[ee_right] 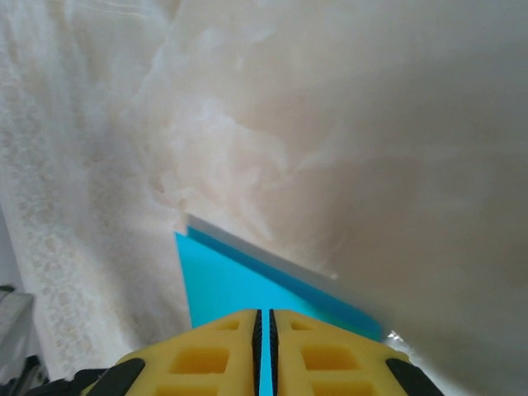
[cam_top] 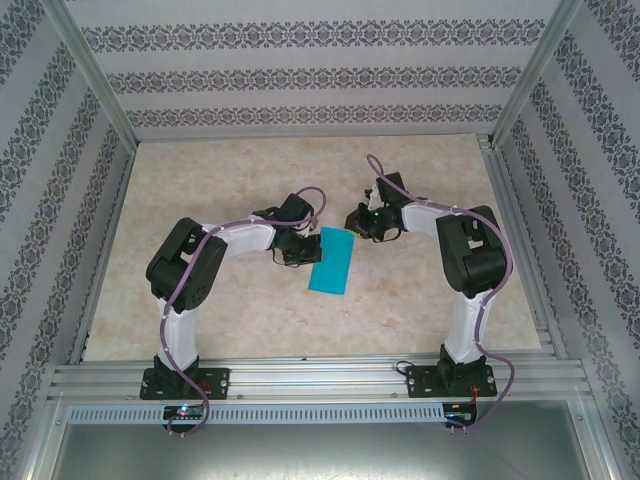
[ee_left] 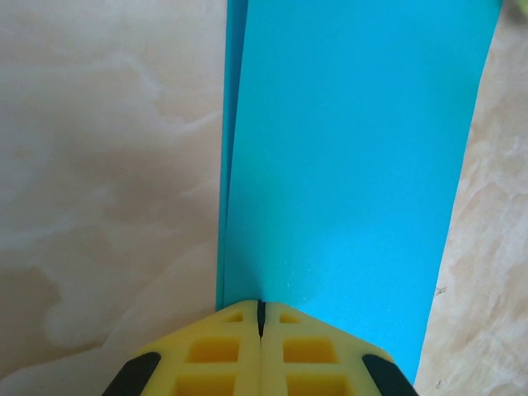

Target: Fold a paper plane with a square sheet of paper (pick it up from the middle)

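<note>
Mid-frame, the left tool (ee_left: 261,307) is clamped shut on the sheet of paper (cam_top: 333,262); the right tool (ee_right: 264,315) is near its upper right corner.

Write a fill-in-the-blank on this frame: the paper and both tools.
1. Along its left edge in the left wrist view, the paper shows ____ layers.
2. The left tool is ____ on the paper's edge.
3. The right tool is near the ____.
Missing words: two; shut; paper.
</note>
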You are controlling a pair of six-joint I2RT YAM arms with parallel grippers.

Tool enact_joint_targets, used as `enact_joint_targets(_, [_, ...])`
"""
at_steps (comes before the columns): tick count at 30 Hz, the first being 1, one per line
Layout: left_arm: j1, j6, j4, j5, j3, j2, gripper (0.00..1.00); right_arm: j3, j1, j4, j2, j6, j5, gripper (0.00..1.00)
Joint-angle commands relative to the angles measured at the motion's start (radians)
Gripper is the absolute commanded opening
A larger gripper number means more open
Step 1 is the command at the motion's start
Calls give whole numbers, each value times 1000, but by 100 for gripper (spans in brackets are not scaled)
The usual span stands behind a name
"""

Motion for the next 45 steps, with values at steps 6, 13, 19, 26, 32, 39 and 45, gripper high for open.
enact_joint_targets(6, [-16,19,-124,-69,-45,41,0,-22,4,-81,60,-17,91,14])
enact_joint_targets(13, [-17,25,-130,-73,-42,41,0,28,-12,-110,7,16,3,14])
enact_joint_targets(19, [-16,20,-125,-71,-44,41,0,84,-14,-140,-32,18,-24,15])
enact_joint_targets(26, [-16,19,-127,-68,-42,40,0,65,-14,-119,31,24,-6,15])
enact_joint_targets(32, [-17,23,-130,-69,-43,40,0,42,-17,-99,83,26,30,15])
enact_joint_targets(39, [-17,24,-130,-71,-49,37,0,39,-24,-103,71,61,-17,15])
enact_joint_targets(45, [-16,22,-129,-72,-51,34,0,-3,-30,-65,-97,73,-67,16])
